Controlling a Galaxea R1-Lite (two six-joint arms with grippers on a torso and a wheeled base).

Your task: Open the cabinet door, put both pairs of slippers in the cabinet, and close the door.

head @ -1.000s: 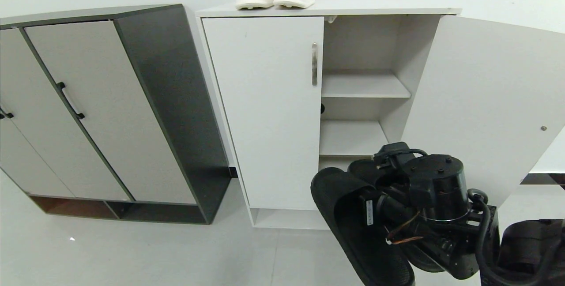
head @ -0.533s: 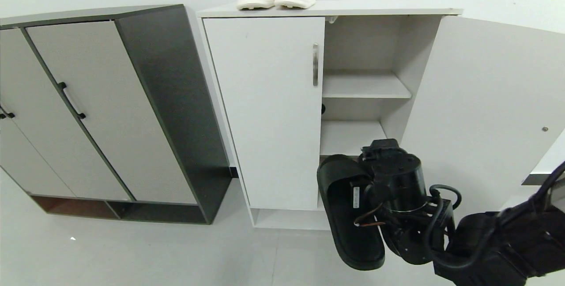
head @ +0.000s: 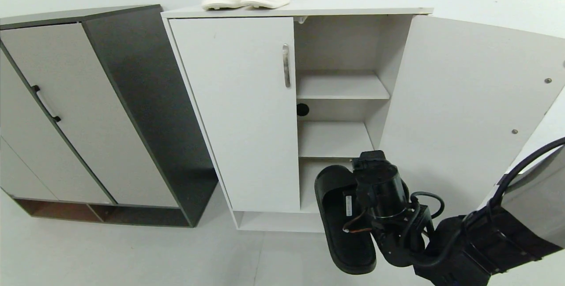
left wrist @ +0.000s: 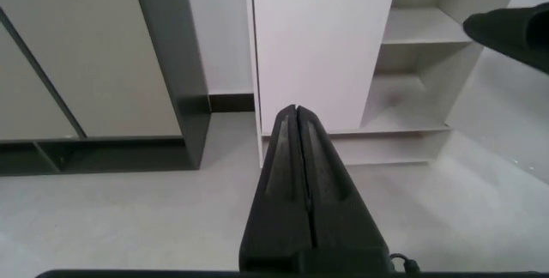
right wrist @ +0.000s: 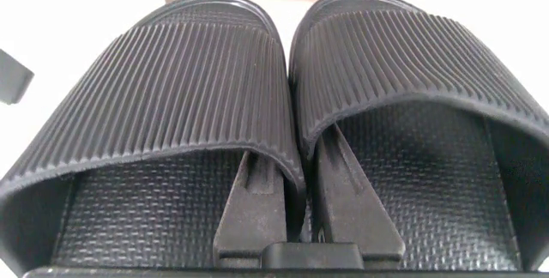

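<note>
Just before the open half of the white wooden cabinet (head: 353, 9), the right claw (right wrist: 293, 154) pinches the black ribbed rubber slippers (head: 348, 220) by their adjoining straps. Clipping the edge of its closed door (head: 238, 114) could wrench one loose. The left claw (left wrist: 297, 119) is closed and empty.

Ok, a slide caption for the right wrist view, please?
Right end effector gripping two black slippers side by side.
</note>
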